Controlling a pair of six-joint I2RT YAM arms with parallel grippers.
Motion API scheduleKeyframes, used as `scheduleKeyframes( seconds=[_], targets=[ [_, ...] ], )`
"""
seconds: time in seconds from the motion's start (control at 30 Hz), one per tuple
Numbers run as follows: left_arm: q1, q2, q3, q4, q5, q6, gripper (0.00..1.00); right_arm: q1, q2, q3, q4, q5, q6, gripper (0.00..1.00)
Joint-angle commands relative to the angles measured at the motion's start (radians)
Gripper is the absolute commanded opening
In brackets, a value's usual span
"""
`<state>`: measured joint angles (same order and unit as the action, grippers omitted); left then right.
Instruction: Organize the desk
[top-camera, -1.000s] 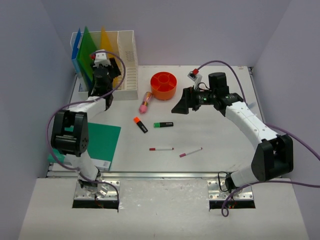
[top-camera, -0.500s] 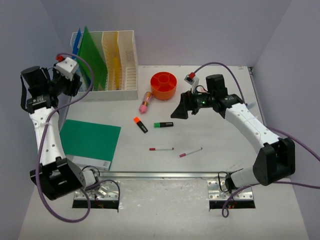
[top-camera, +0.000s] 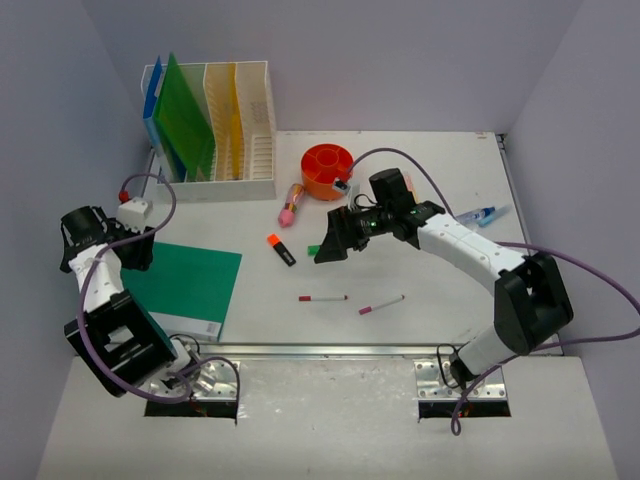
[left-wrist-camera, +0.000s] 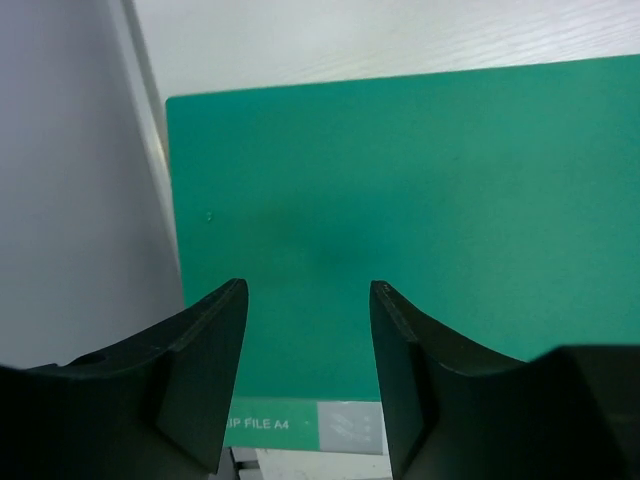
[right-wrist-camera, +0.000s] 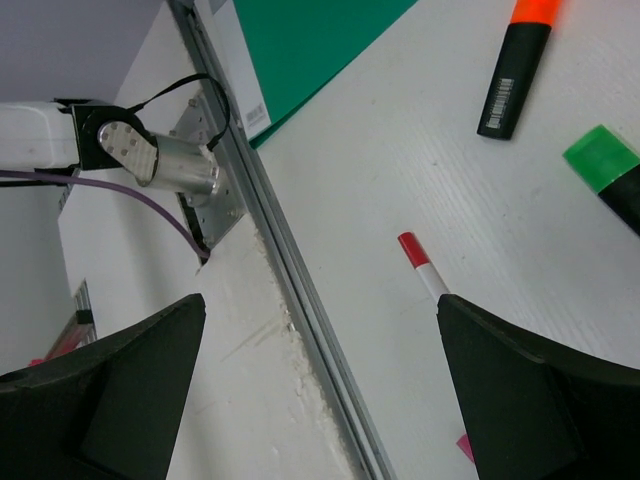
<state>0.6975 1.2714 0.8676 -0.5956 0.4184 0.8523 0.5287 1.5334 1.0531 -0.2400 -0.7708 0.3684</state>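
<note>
My left claw (left-wrist-camera: 308, 300) hangs at the far left, over the left edge of a green folder (top-camera: 185, 285). Its fingers are apart and there is nothing between them. The folder lies flat at the near left corner of the white surface (top-camera: 430, 275), one corner close to the metal rail (top-camera: 320, 350) along the front. A white label strip on the folder's near edge reads "FILE A4".

Behind it, at the back left corner, stands a white slotted rack (top-camera: 258, 130). A blue folder (top-camera: 152, 105), a green sheet (top-camera: 185, 120) and a yellow one (top-camera: 222, 115) stand upright in its left slots.

Toward the middle, a pink-tipped marker (top-camera: 291, 205) lies just beside an orange round tray (top-camera: 330, 170). Nearer me, an orange-capped highlighter (top-camera: 281, 249) lies flat with a green-capped one (right-wrist-camera: 600, 158) close by. A red-capped pen (top-camera: 322, 298) and a pink-capped pen (top-camera: 382, 304) lie nearer still, apart from each other.

My right claw (top-camera: 330, 248) reaches in from the right and hovers well above the green-capped highlighter, tilted down toward the front. Its fingers are spread wide and hold nothing; they do not touch the highlighter.

Further right, a blue-tipped pen (top-camera: 478, 215) lies alone, well apart from the rest.
</note>
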Motion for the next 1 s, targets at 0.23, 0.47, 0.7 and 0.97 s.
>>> scheduleKeyframes(
  seconds=[0.23,0.47,0.7,0.97],
  targets=[
    [0.151,0.227,0.126,0.026,-0.06,0.072,0.72,0.022,0.058,0.019,0.103,-0.058,0.087,0.99],
    [0.19,0.361,0.2,-0.065,-0.008,0.222,0.79,0.022,0.051,0.028,0.084,-0.062,0.061,0.99],
    [0.198,0.435,0.163,-0.069,-0.003,0.253,0.8,0.022,0.05,0.055,0.063,-0.048,0.044,0.99],
    [0.198,0.501,0.123,0.007,-0.036,0.225,0.8,0.022,0.05,0.059,0.045,-0.042,0.024,0.99]
  ],
)
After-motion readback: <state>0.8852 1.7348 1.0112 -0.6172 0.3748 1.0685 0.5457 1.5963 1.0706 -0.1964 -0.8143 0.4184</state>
